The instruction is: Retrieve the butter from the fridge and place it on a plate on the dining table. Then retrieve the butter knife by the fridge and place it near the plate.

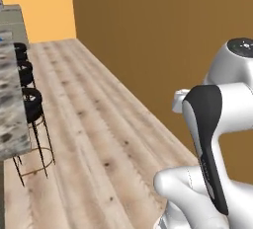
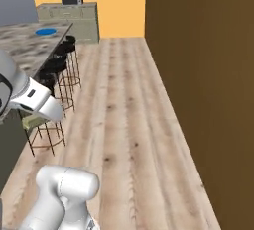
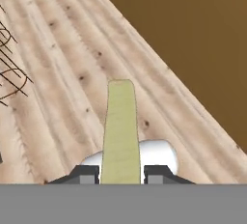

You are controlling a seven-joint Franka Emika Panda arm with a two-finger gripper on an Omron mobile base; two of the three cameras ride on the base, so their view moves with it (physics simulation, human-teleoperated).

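**Between the fingertips: butter clamped, carried over the floor**

At the bottom of the hand view, gripper [image 3: 120, 175] has both dark tips pressed vs. the sides of the butter [image 3: 120, 131]; 1 pale yellow stick, sticking straight out from the tips. Its near end is hidden between the tips and cut off by the lower edge. Under it: wood plank floor [image 3: 62, 73], w/ brown wall [image 3: 193, 39] on one side and some thin dark wire legs clipped at the other edge.

Right base view: a bit of the stick [image 2: 33, 121] pokes out below the white forearm, which covers the gripper itself, so finger state can't be read from there. Dining table [image 2: 20, 45] runs along the left, cut off by the frame and partly blocked by the arm. 1 blue plate [image 2: 45, 31] sits on its far end, well apart from the butter. 3 black stools [image 2: 63, 58] stand along the table edge, nearest one partly behind the arm. Beige cupboards [image 2: 74, 18] at the far wall w/ a small dark appliance on top, too small to ID.

Left base view: table's marbled end [image 1: 11, 104] at the left edge, 3 stools [image 1: 32, 102] beside it, furthest mostly hidden.
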